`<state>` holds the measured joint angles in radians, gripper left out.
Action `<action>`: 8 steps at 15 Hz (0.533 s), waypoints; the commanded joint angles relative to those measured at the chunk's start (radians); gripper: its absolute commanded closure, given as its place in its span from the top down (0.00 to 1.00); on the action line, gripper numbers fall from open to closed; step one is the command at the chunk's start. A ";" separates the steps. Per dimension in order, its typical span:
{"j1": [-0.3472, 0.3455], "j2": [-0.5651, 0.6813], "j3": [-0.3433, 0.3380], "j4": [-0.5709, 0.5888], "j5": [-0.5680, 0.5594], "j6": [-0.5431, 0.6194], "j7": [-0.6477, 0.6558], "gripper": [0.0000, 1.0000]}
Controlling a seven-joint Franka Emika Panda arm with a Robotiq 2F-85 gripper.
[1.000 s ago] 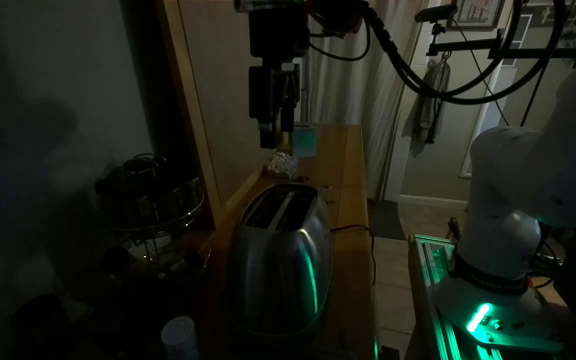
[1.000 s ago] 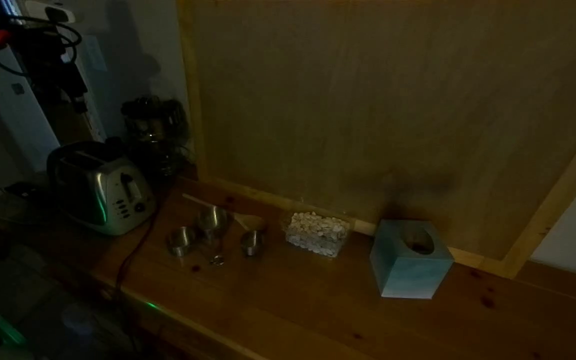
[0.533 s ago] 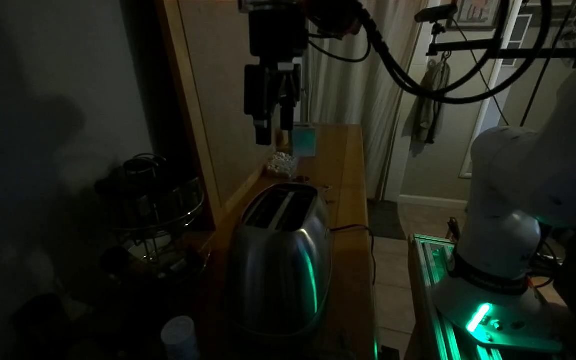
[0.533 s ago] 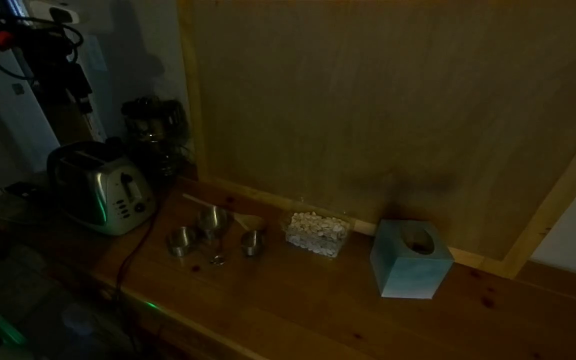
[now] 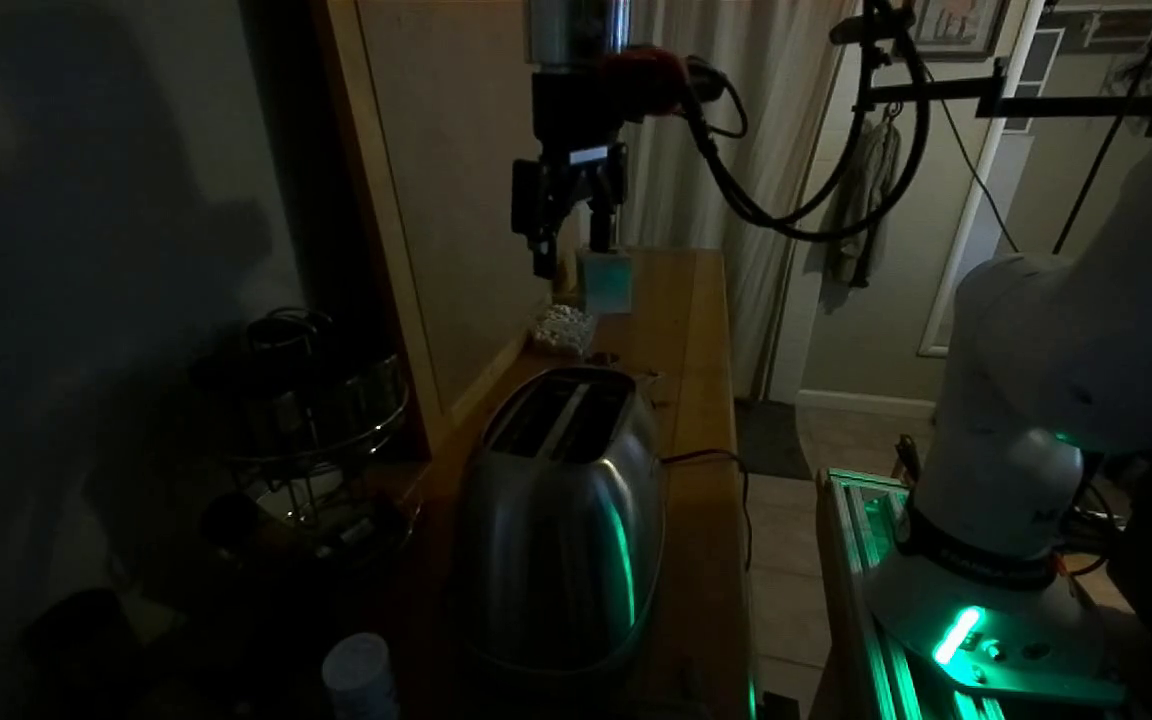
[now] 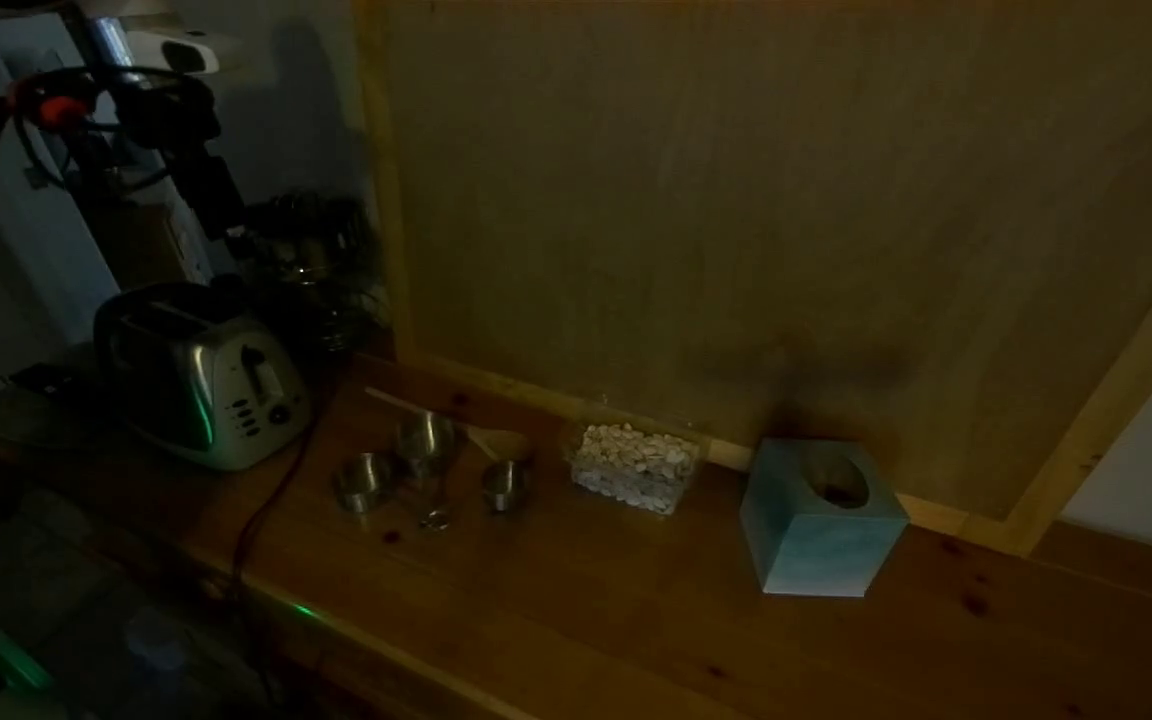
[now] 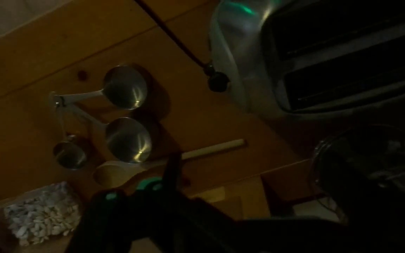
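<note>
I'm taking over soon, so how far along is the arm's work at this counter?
Done: nothing clearly so; the measuring cups and wooden spoon lie on the counter. In hand: nothing; the end effector hangs above the counter, open and empty. Left: probably any pick-up, since no item sits between its jaws.

Three cups (image 7: 125, 87), one spoon (image 7: 118, 174), one toaster (image 5: 561, 520)

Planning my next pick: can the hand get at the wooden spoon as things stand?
Probably yes: the hand is open, and the wooden spoon lies with its handle end uncovered, though a measuring cup crowds the spoon's neck.
</note>
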<state>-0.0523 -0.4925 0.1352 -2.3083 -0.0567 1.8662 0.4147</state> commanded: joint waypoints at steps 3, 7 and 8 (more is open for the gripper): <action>-0.007 0.006 -0.016 -0.027 -0.085 -0.049 -0.029 1.00; -0.005 0.007 -0.020 -0.034 -0.087 -0.050 -0.032 1.00; -0.004 0.007 -0.020 -0.034 -0.086 -0.050 -0.032 1.00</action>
<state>-0.0635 -0.4863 0.1220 -2.3444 -0.1403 1.8188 0.3799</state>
